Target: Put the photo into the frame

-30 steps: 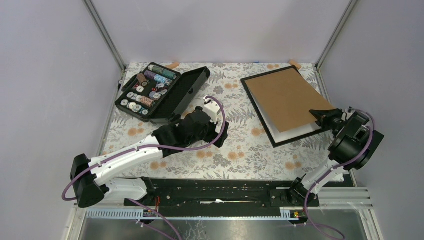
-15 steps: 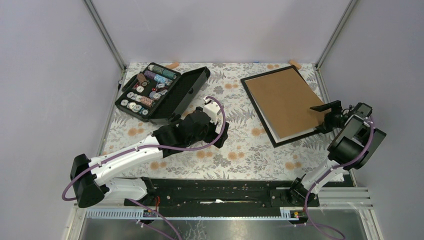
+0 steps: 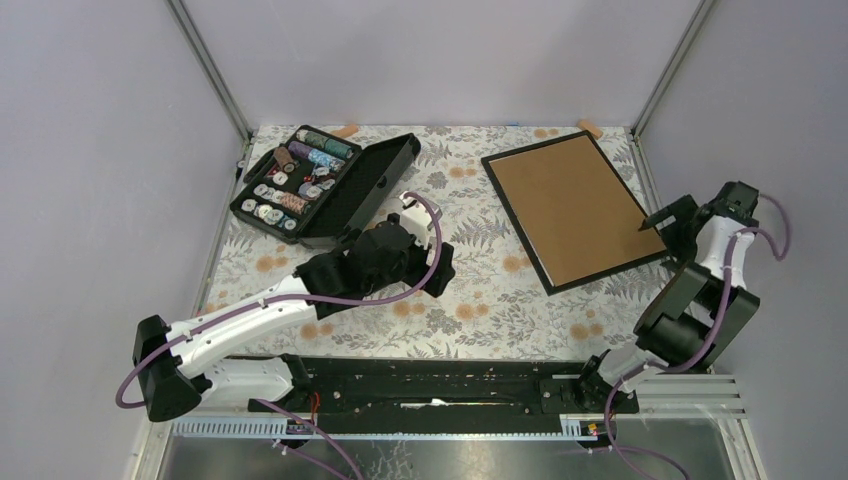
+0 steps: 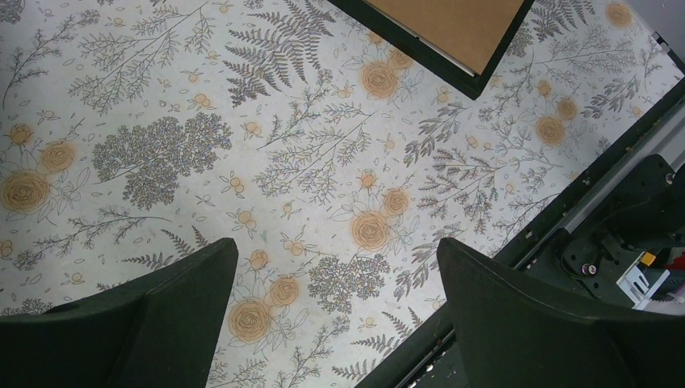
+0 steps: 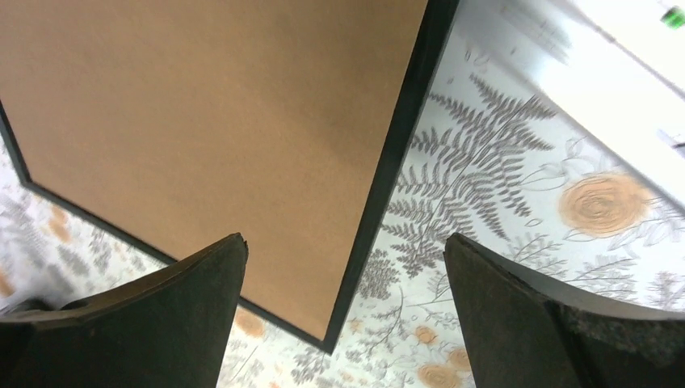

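The black frame (image 3: 523, 226) lies flat at the back right of the flowered table, and a brown backing board (image 3: 572, 208) fills it. The photo is hidden. My right gripper (image 3: 672, 221) hangs open and empty above the frame's near right corner, touching nothing. In the right wrist view its fingers (image 5: 161, 315) straddle the frame's black edge (image 5: 393, 166) and the board (image 5: 202, 105) from above. My left gripper (image 3: 441, 266) stands open over bare tablecloth mid-table, left of the frame. The left wrist view shows the left gripper (image 4: 338, 246) empty and the frame's corner (image 4: 471, 83) at the top.
An open black case of thread spools (image 3: 322, 184) sits at the back left. A black rail (image 3: 430, 385) runs along the table's near edge, also seen in the left wrist view as the rail (image 4: 602, 182). Grey walls enclose the table on three sides.
My right gripper opened and let go of the brown board, which dropped flat into the frame. The right arm then rose and drew back to the right. The left arm shifted slightly.
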`<control>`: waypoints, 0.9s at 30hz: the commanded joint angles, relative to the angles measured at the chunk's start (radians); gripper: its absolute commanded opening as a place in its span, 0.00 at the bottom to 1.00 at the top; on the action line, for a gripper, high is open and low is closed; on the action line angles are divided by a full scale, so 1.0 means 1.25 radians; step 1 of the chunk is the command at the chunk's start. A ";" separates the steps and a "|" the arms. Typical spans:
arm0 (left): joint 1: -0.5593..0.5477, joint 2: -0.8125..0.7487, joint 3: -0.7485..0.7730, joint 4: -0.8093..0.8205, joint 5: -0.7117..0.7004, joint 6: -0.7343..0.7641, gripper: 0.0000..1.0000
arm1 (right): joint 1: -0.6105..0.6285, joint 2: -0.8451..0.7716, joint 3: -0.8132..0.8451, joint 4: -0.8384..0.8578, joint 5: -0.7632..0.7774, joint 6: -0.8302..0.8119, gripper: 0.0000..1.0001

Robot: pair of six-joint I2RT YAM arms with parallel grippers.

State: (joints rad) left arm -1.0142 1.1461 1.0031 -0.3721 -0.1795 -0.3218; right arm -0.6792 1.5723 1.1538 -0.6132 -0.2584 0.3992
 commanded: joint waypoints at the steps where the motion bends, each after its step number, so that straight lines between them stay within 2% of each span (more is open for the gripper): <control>1: -0.004 -0.022 -0.006 0.036 0.016 -0.006 0.99 | 0.098 -0.074 0.048 -0.004 0.094 -0.043 1.00; 6: -0.004 -0.016 -0.005 0.038 0.015 -0.006 0.99 | 0.348 -0.034 -0.004 0.047 -0.037 -0.048 0.97; 9: -0.003 -0.007 -0.006 0.039 0.016 -0.006 0.99 | 0.477 -0.006 -0.005 0.050 0.007 -0.053 0.93; 11: -0.002 -0.002 -0.005 0.038 0.016 -0.008 0.99 | 0.532 0.010 0.003 0.043 0.062 -0.058 0.90; 13: -0.001 0.006 -0.003 0.039 0.019 -0.008 0.99 | 0.585 0.028 0.008 0.043 0.066 -0.067 0.85; 16: 0.004 0.013 -0.001 0.041 0.025 -0.010 0.99 | 0.633 0.062 0.009 0.034 0.092 -0.073 0.76; 20: 0.014 0.023 -0.001 0.042 0.026 -0.011 0.99 | 0.662 0.075 -0.004 0.019 0.159 -0.080 0.78; 24: 0.017 0.031 0.001 0.042 0.030 -0.012 0.99 | 0.676 0.082 -0.037 0.027 0.144 -0.076 0.77; 27: 0.019 0.035 0.002 0.041 0.031 -0.013 0.99 | 0.686 0.082 -0.075 0.055 0.141 -0.071 0.73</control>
State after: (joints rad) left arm -0.9962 1.1851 1.0031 -0.3653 -0.1566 -0.3328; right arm 0.1562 1.6711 1.1091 -0.5621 -0.1112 0.3153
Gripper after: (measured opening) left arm 0.988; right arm 0.760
